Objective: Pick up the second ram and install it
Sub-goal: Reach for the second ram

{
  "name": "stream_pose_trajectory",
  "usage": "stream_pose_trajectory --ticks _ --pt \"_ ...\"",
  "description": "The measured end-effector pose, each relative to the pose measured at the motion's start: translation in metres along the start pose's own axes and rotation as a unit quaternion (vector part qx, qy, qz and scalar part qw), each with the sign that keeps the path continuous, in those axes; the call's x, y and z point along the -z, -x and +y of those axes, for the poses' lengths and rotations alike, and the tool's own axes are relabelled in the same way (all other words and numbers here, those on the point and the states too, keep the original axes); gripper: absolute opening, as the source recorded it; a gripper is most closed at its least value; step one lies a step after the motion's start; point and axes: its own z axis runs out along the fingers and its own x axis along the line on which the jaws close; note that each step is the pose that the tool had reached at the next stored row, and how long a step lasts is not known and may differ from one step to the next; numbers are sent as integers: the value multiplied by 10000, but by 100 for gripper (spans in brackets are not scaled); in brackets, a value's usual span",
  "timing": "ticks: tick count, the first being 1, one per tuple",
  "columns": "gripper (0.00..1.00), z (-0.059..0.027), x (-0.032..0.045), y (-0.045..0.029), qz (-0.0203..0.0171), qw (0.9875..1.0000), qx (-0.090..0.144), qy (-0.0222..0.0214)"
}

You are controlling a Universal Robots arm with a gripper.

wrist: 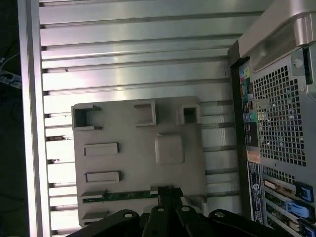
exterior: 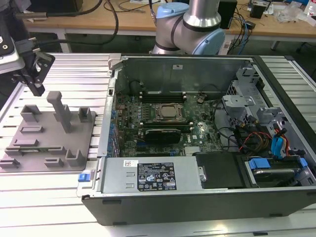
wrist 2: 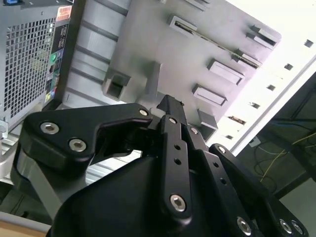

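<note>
The bench (exterior: pixel 69 74) is ribbed bare aluminium, brushed and bright (it glares in the second wrist view). The grey holder plate (exterior: pixel 49 140) looks like matt plastic. The pincer (wrist 2: pixel 170 104) is matt black with shiny screw heads. The computer case (exterior: pixel 173 69) is dull sheet metal.

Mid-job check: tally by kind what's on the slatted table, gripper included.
Green ram stick: 1
Grey fixture plate: 1
Open computer case: 1
Gripper: 1
Total: 4
</note>
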Motion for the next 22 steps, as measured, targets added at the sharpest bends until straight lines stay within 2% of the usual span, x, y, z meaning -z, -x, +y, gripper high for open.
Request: stream_pose_trajectory --ticks 2,6,10,14,22 --pt "8 -45 -52 -61 0 10000 0 0" --pt "8 -98 -120 -121 0 10000 1 0" --pt "8 -158 -215 -218 0 10000 0 0" --pt "8 -191 -321 -272 1 10000 1 -1" --pt "8 -192 -334 -281 1 10000 0 -1"
